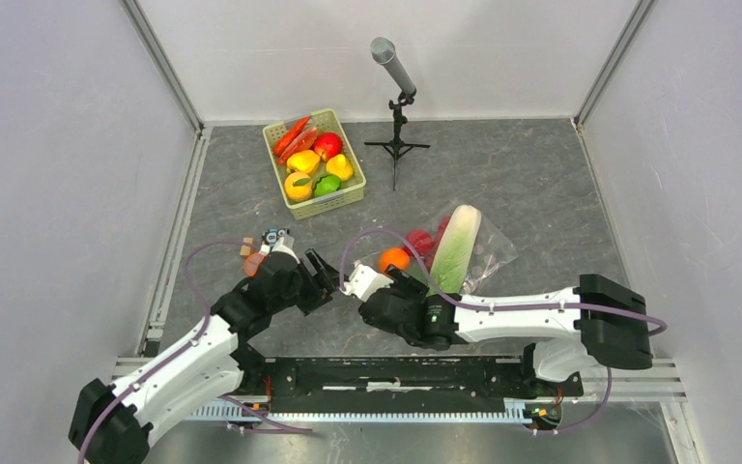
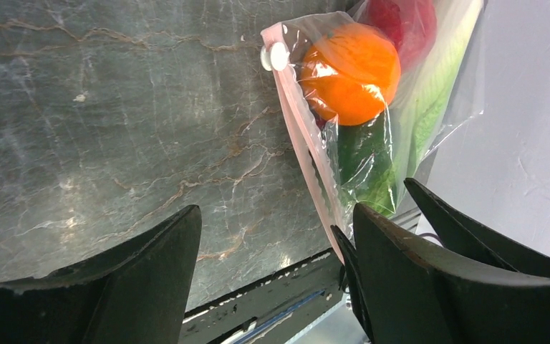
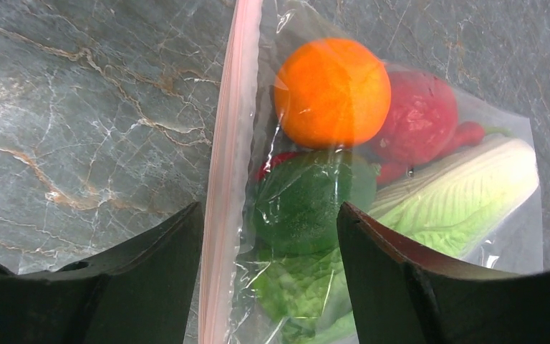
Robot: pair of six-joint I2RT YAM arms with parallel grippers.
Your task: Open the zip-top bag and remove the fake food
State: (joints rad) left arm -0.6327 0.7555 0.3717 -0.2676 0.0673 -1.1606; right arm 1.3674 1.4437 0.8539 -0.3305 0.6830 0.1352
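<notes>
The clear crinkly zip-top bag (image 1: 464, 253) is laid on the grey marbled tabletop (image 1: 541, 184), with the round plastic orange (image 3: 331, 92) and other toy produce seen inside. Its pale pink zip strip (image 3: 225, 179) is straddled by the right gripper (image 3: 271, 211), spread wide, nothing pinched. The left gripper (image 2: 276, 215) is gaping too, empty, just beside that strip.

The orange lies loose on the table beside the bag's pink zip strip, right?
No. The orange is inside the zip-top bag, under the clear plastic, beside the pink zip strip. The right wrist view shows it.
</notes>
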